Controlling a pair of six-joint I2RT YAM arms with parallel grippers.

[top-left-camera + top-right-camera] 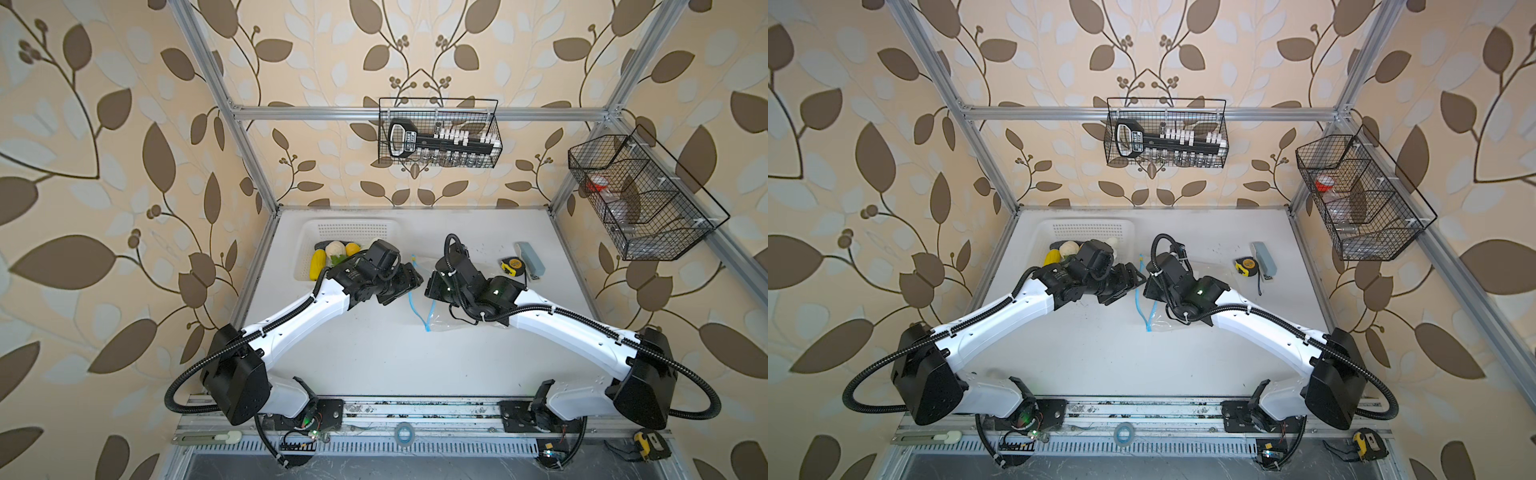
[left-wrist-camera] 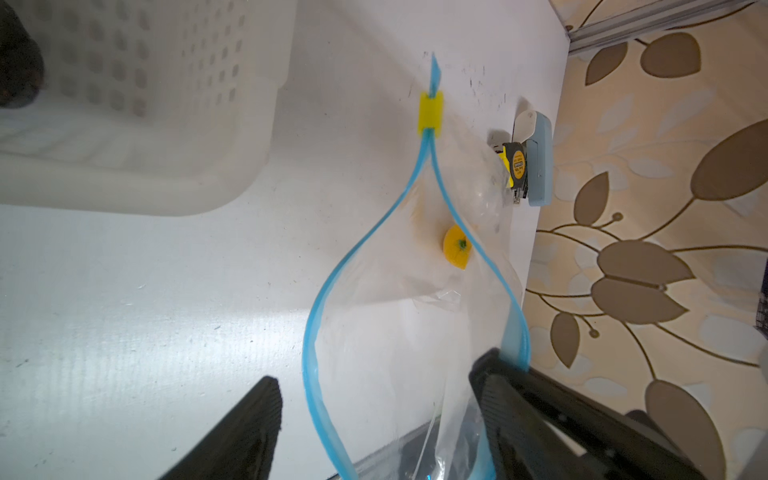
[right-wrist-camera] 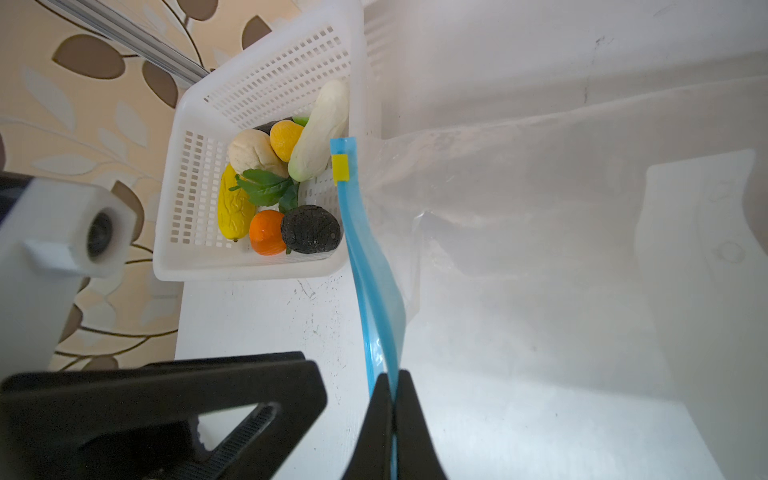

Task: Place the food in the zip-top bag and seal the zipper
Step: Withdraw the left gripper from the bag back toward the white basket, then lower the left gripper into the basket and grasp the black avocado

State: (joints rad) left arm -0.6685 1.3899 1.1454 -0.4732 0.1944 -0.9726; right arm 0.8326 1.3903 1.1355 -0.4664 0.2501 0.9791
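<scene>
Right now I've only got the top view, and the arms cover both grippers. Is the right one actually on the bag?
Observer: Yes. In the right wrist view, the right gripper is shut on the zipper, the blue strip along the mouth of the zip-top bag.
Operator: And the left?
Observer: The left gripper is open. One blue lip of the bag's mouth runs between its jaws, and it grips nothing.
Operator: Anything in the bag yet?
Observer: In the left wrist view, one small yellow-orange fruit shows just inside the open mouth.
</scene>
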